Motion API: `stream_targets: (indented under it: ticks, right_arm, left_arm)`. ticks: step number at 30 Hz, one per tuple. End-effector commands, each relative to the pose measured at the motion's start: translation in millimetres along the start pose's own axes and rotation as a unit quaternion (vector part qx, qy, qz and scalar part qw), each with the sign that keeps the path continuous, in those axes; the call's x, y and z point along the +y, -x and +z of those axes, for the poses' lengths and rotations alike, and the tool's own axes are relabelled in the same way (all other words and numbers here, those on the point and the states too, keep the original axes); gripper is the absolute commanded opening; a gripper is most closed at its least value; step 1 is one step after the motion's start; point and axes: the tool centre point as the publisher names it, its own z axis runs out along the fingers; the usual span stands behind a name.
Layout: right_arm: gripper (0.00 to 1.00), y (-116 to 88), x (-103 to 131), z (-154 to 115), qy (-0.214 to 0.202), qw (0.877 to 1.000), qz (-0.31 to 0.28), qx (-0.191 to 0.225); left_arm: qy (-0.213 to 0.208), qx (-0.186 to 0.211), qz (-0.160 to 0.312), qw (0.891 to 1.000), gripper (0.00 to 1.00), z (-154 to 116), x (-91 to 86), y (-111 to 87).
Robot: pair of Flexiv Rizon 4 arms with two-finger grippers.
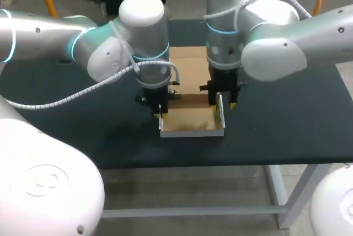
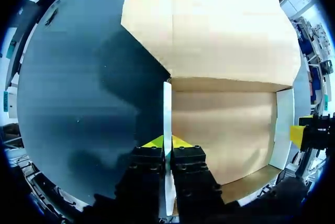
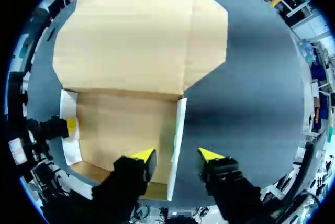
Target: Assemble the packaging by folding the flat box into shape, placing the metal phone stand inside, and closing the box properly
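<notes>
Box [image 1: 192, 133] sits near the middle of the table [image 1: 287, 114], half formed: a shallow tray w/ white walls up at 9, 6 and 3 o'clock, and the lid panel [image 1: 190, 62] leaning back from the top of the rear wall at 12 o'clock. Left gripper [image 2: 167, 143] has its fingers pressed together on the 9 o'clock wall, clamped from both sides. Right gripper [image 3: 177, 154] straddles the 3 o'clock wall w/ fingers apart, so the wall is btwn them but not pinched. Main risk, as I judge it: the 3 o'clock wall is free, so the crease may spring it outward and the 6 o'clock corner could pop open. If the right fingers close off-centre or push sideways, the light tray will prob. skew or slide, since only the one pinch at 9 o'clock anchors it. Any lift or twist from the left gripper could tip the tray or bend that wall. Walls leaning out would also foul the lid later. Contents: the tray holds nothing, just bare brown floor. The phone stand isn't in any view, so I can't say where it is.
</notes>
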Motion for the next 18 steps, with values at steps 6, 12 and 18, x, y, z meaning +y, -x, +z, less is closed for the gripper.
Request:
stream_targets:
  ticks: [6, 12, 18]
  right_arm:
    - [1.00, 35, -37, -46, 0.114, 0.987, -0.074, 0.086]
    - [1.00, 45, -51, -69, 0.173, 0.965, -0.148, 0.128]
    - [1.00, 52, -67, -82, 0.233, 0.921, -0.242, 0.198]
  left_arm:
    - [-0.007, -0.069, -0.001, 0.998, 0.00, 2, 1.7, -4.2]
    - [-0.009, -0.070, 0.000, 0.998, 0.00, 1, 2.3, -4.9]
    - [-0.011, -0.071, 0.000, 0.997, 0.00, 0, 2.5, -5.0]
